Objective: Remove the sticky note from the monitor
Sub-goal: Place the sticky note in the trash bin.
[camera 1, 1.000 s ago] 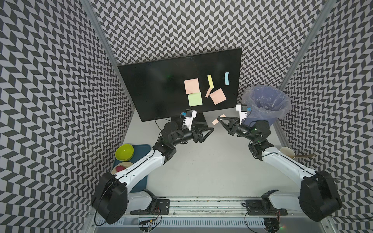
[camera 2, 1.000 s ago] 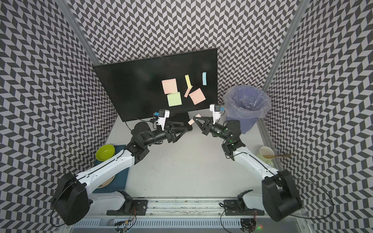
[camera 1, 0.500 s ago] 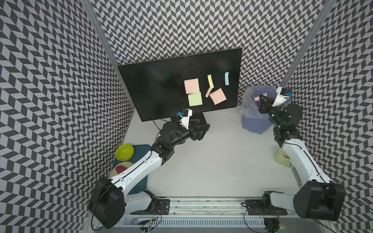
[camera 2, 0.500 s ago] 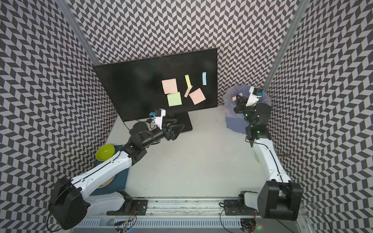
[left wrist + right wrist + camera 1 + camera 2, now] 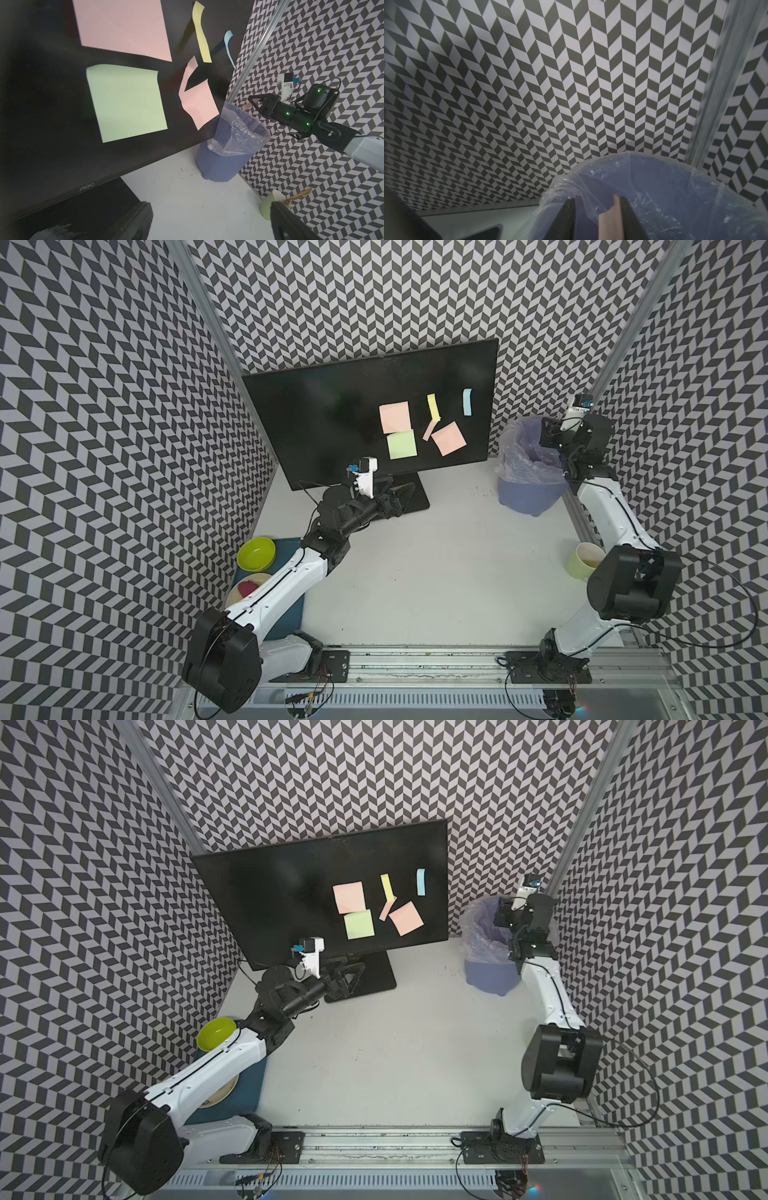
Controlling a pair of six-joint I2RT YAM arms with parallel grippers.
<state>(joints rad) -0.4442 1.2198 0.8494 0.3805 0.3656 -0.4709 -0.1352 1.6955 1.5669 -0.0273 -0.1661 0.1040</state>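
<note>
1. Using the monitor (image 5: pixel 332 427) as my reference point for everything here.
2. The right gripper (image 5: pixel 597 202) hangs out past the monitor's right edge, directly over the mouth of the bin (image 5: pixel 524 497). Its jaws are parted, with a clear gap between them.
3. The pink sticky note (image 5: pixel 609 218) is also off the monitor's right side, up between those jaws. It lies flat against the inner face of one finger and sits apart from the other, so it looks stuck on rather than pinched.
4. The right half of the monitor's screen has a pink square note (image 5: pixel 394 417) with a green note (image 5: pixel 402 444) just under it. There's also a yellow strip (image 5: pixel 433 407), a blue strip (image 5: pixel 467 402), a tilted pink note (image 5: pixel 448 438) and a small pink strip (image 5: pixel 429 430). In the left wrist view the strips curl away from the glass.
5. The left gripper (image 5: pixel 406 498) sits low in front of the monitor, over its base plate (image 5: pixel 378 979). The jaws are spread wide with nothing in them.
6. The bin is bluish with a clear plastic liner folded over the rim, standing just beside the monitor's lower right corner. I can't make out what's inside it.
7. Out in front of the monitor's left end, a lime bowl (image 5: pixel 256 553) and a plate (image 5: pixel 235 597) with something red on it sit on a teal mat (image 5: pixel 293 616).
8. Well out in front of the monitor's right end is a pale yellow cup (image 5: pixel 270 204) with a gold-coloured handle (image 5: pixel 300 193) sticking out.
</note>
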